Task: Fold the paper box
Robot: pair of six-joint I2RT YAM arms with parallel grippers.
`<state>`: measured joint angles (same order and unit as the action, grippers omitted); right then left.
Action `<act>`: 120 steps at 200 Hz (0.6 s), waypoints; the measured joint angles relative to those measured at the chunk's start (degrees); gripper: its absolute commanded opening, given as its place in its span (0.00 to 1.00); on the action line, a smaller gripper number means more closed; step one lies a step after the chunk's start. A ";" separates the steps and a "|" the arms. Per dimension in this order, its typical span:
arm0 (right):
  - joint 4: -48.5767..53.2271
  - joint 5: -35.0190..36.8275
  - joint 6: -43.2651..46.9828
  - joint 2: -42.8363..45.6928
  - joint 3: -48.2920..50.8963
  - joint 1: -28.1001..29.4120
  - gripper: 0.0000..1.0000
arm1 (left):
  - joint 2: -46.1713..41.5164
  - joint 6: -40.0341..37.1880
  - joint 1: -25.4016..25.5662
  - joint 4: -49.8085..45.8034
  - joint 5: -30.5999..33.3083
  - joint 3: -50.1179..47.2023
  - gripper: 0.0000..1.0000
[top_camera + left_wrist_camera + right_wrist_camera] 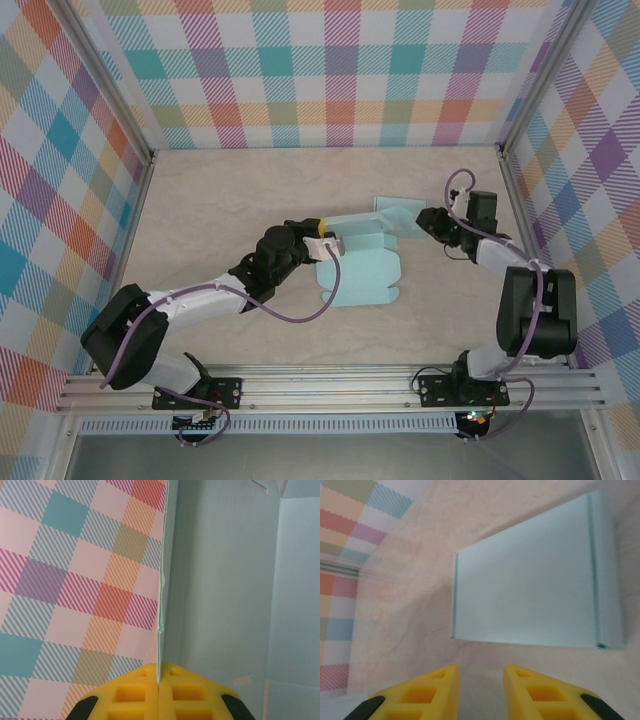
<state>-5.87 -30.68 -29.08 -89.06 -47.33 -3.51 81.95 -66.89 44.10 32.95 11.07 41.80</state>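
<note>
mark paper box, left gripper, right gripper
paper box (362, 278): top view, flat base panel.
left gripper (159, 676): left wrist view, where fingertips pinch the box wall.
right gripper (481, 672): right wrist view, gap between open fingertips.

The light is bright, soft and even, and no strong glare appears. Shadows are weak, with soft edges. The top view is sharp, but straight lines lean outward near its sides. In the right wrist view the box (530, 580) looks slightly blurred.

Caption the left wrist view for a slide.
Left end effector shut on the upright edge of the pale blue paper box.
</note>
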 measured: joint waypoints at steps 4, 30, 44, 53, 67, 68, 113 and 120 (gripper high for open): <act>-0.44 -0.87 0.00 -0.79 -0.48 0.00 0.31 | 0.07 0.00 0.00 -0.02 -0.09 -0.02 0.00; -4.15 -6.54 -0.55 -5.84 -2.84 0.39 0.31 | 0.61 0.00 0.00 0.00 -0.15 0.00 0.00; -5.68 -8.41 -0.87 -7.78 -3.13 1.01 0.31 | 1.29 -0.02 0.00 0.00 -0.13 -0.02 0.00; -6.19 -9.14 -1.07 -8.59 -3.13 1.57 0.31 | 1.68 -0.04 0.00 0.00 -0.13 0.00 0.00; -7.45 -10.21 -1.57 -9.62 -3.13 2.89 0.31 | 2.51 -0.28 0.00 0.02 0.00 0.00 0.00; -7.58 -10.29 -1.57 -9.68 -3.13 2.99 0.31 | 2.58 -0.31 0.00 0.02 0.02 0.00 0.00; -12.09 -12.76 -2.14 -10.14 -2.89 4.90 0.32 | 6.78 -1.64 0.00 0.11 1.66 0.07 0.00; -12.52 -12.92 -2.14 -10.14 -2.67 4.96 0.31 | 7.52 -1.81 0.00 0.28 2.08 0.13 0.00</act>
<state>-18.39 -43.59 -31.22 -99.20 -50.00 1.45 89.47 -68.71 44.10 33.23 13.15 41.93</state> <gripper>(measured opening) 0.314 0.050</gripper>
